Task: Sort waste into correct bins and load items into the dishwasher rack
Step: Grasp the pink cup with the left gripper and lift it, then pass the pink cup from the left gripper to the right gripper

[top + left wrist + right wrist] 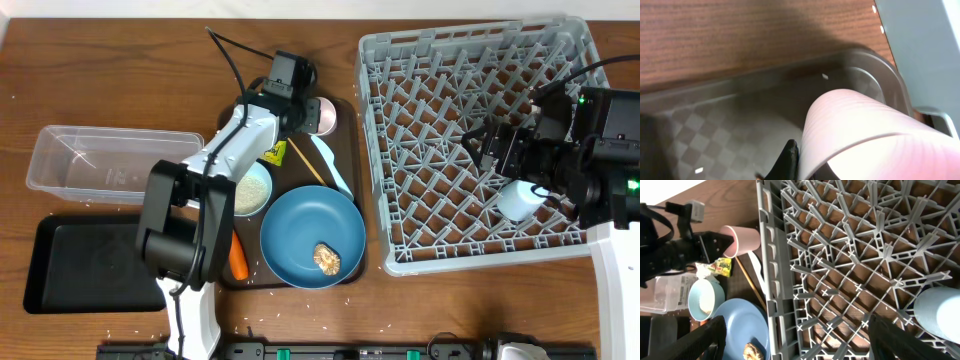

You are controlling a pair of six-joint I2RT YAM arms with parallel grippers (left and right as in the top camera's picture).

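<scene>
Table | L end effector pinching pink cup, fingers mostly hidden

The left arm is showing white shells between black joints, with a thin black cable looping off its wrist. The right arm is wearing black housings, glowing green lights and a white lower link. The right gripper is showing matte black fingers.
</scene>
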